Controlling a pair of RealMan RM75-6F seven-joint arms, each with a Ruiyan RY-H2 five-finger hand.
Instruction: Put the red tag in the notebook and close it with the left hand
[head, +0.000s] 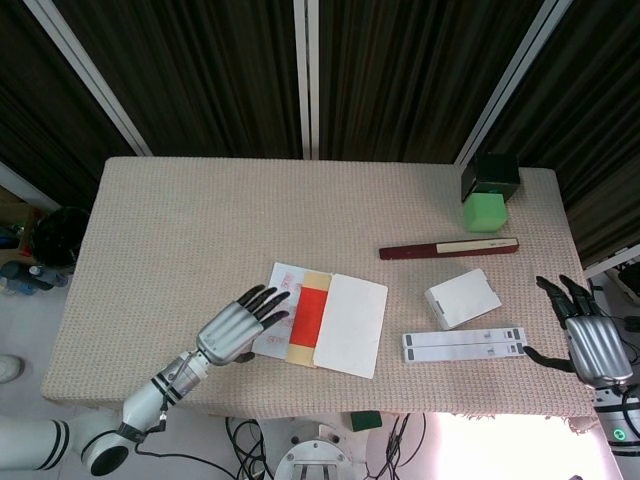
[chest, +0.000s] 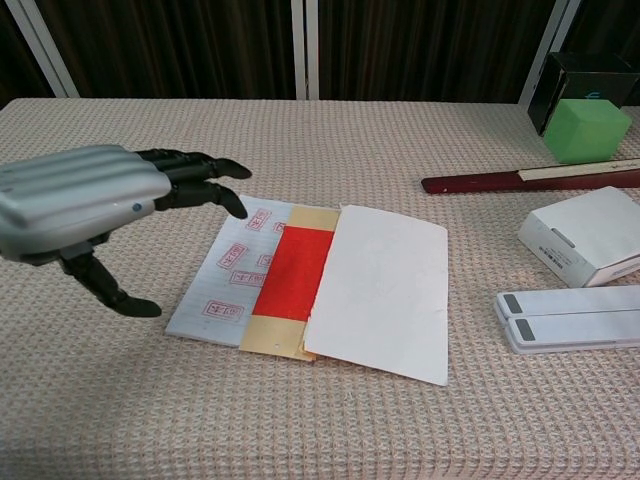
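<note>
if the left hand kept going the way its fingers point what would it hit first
Probably the open notebook: the left hand points its spread fingers at the stamped left page, near its edge. It seems to hover above the page, so depth is uncertain; the red tag lies just beyond.

bare mat left of notebook (chest: 300, 285)

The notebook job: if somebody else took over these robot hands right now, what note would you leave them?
Left hand: holds nothing, fingers spread, at the left edge of the notebook.
Right hand: holds nothing, at the table's right edge, away from the job.
Red tag: already lying flat in the open notebook, partly under the white page.
Done: tag placed.
Left: close the notebook with the left hand, probably by lifting the stamped left page over the tag.
</note>
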